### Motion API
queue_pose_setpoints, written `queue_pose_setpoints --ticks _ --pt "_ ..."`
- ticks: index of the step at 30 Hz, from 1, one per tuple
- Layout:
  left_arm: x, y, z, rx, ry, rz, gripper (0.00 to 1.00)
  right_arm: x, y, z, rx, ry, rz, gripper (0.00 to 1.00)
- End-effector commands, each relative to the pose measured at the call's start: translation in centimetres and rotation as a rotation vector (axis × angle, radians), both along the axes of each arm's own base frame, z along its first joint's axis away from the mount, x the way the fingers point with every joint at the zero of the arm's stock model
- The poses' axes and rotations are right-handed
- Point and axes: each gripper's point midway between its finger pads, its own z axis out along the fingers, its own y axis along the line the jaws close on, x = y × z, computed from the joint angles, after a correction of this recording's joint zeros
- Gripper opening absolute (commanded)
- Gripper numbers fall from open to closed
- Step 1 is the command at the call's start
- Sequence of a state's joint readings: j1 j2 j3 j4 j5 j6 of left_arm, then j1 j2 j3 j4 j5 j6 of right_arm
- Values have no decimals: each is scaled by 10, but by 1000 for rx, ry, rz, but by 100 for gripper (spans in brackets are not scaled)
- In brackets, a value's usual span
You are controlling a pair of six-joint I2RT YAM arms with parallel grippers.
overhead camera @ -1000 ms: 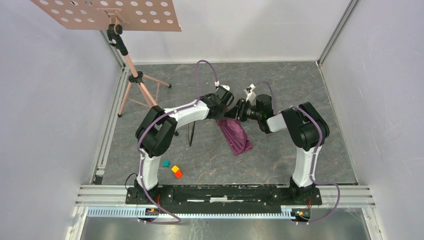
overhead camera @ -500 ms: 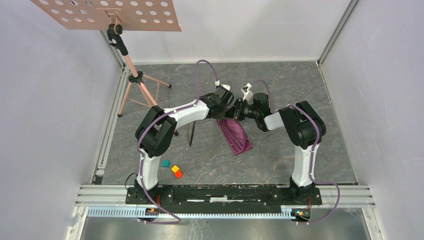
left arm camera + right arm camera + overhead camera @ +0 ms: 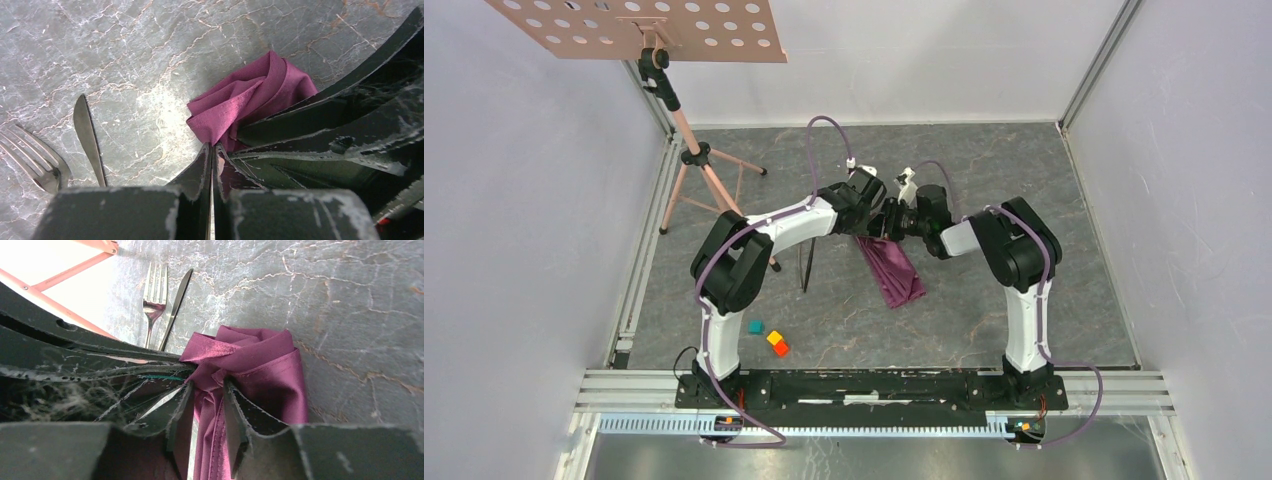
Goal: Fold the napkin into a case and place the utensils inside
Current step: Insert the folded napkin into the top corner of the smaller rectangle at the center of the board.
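I'm pinching the bunched-up napkin (image 3: 260, 365) w/ my left gripper (image 3: 213, 149), right gripper (image 3: 209, 386) still partly open at it; no case yet, fork (image 3: 154, 302) & knife (image 3: 176, 302) waiting outside.

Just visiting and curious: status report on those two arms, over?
Left tool shut on napkin. Right tool is partly open around it. Napkin bunched; fork, knife on table, not inside. No obstruction seen.

Your scene: grey marbled tabletop (image 3: 1024, 180), pale walls (image 3: 524, 200) on three sides. Copper music stand (image 3: 680, 118) on tripod far left, perforated tray (image 3: 639, 25) up top. Aluminium rail (image 3: 1124, 385) along near edge. Light even.
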State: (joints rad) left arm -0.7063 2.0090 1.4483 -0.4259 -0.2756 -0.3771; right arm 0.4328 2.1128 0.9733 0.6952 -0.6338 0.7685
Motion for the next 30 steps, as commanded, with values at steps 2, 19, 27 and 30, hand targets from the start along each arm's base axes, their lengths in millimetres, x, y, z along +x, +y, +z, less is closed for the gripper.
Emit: queue_pose_setpoints --ticks 2,19,27,30 --pt "-1 -29 31 -142 -40 0 2 -1 -19 36 35 -63 -6 39" --pt "1 -32 37 -147 -48 -14 2 -5 -8 26 96 -21 -10 0" --pt "1 -47 39 -202 -24 -28 2 -2 7 -10 100 50 -101 0" --pt "-3 -46 35 -210 -9 -16 2 6 1 -14 58 30 -129 0"
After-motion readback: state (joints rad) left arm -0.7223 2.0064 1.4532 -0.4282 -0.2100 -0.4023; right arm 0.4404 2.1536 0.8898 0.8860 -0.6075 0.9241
